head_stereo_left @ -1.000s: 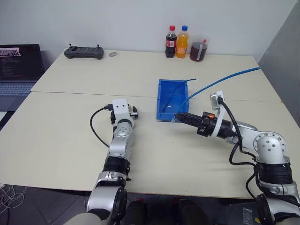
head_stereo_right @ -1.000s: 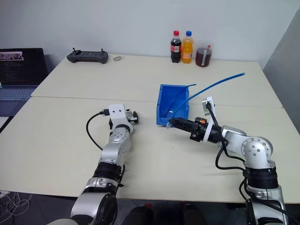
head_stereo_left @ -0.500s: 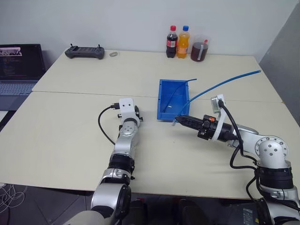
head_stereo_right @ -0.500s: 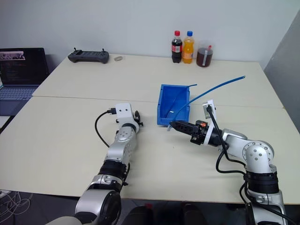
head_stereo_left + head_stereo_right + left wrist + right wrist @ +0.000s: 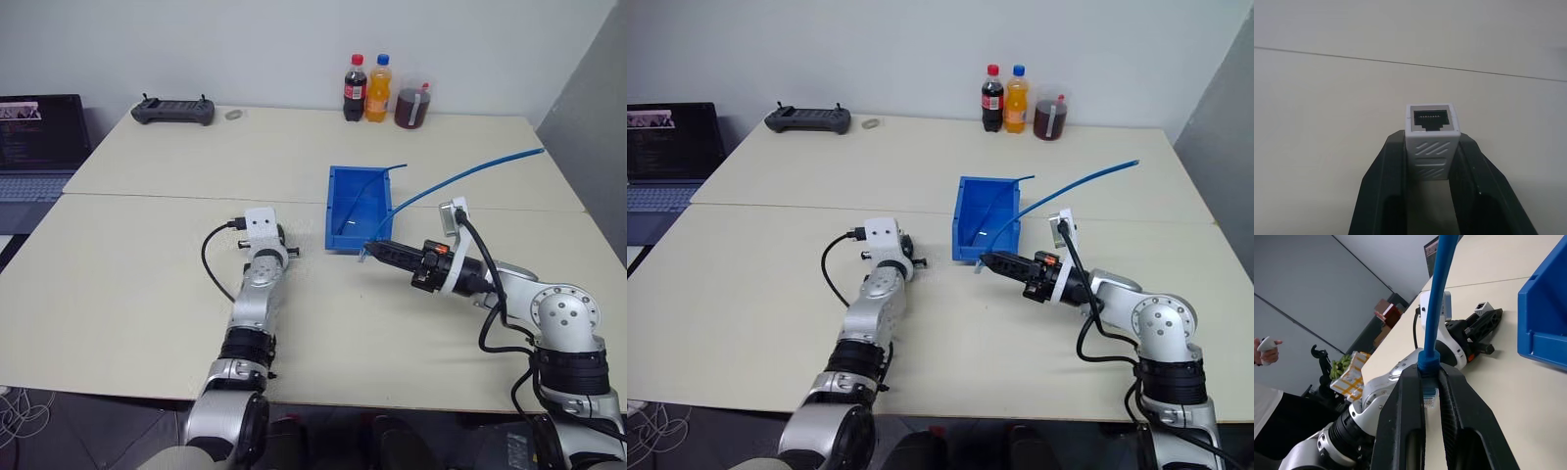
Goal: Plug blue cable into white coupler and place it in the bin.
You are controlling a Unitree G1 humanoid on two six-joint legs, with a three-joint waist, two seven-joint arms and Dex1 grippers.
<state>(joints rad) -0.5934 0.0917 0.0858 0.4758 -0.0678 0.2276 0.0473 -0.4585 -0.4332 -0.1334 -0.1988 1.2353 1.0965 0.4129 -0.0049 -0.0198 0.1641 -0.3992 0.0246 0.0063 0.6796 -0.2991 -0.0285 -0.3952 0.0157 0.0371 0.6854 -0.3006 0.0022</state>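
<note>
The left gripper [image 5: 1431, 161] squeezes the white coupler [image 5: 1431, 139] between its two black fingers, with the dark hole at the coupler's end poking out past the tips. The right gripper [image 5: 1430, 396] is shut tight on the blue cable [image 5: 1436, 303], right at the end where the small clear plug [image 5: 1429, 396] sits. The rest of the cable runs up and away over the table [image 5: 147, 284] toward the far right side.

The bin [image 5: 359, 208] sits on the table between the two arms, just beyond the right gripper's tip. The two grippers are still well apart — the plug is not in the hole yet.

To do this step well, I think the two hands need to come together slowly so the plug points straight at the hole — not tilted. The plug's flat side likely has to match the shape of the hole, so the right wrist may need a small turn first. Both grips should stay firm, or the little coupler could twist or slip out when the plug pushes in.
</note>
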